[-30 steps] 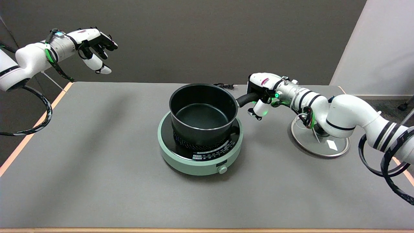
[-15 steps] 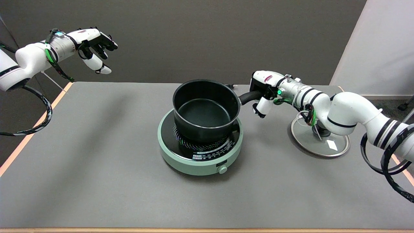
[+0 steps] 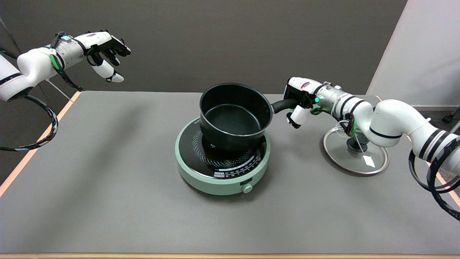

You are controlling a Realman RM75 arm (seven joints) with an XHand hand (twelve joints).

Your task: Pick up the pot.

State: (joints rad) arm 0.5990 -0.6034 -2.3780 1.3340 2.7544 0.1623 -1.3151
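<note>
Gripping the black handle (image 3: 282, 105) of the pot (image 3: 235, 116), the right hand (image 3: 299, 98) is wrapping its fingers around the far end of that handle, with the arm reaching in from the lower right. The pot is sitting tilted, its body appearing to hang just above the green cooker (image 3: 222, 163) and toward its far right side; whether its base is touching the black cooking surface cannot be told from this angle. Nothing is showing inside the pot. A glass lid (image 3: 355, 153) is lying flat on the grey table (image 3: 107, 180), beneath the right forearm. Judging by this, the grasp is done and the lift is under way; what is remaining is raising the pot clear and keeping it level.
</note>
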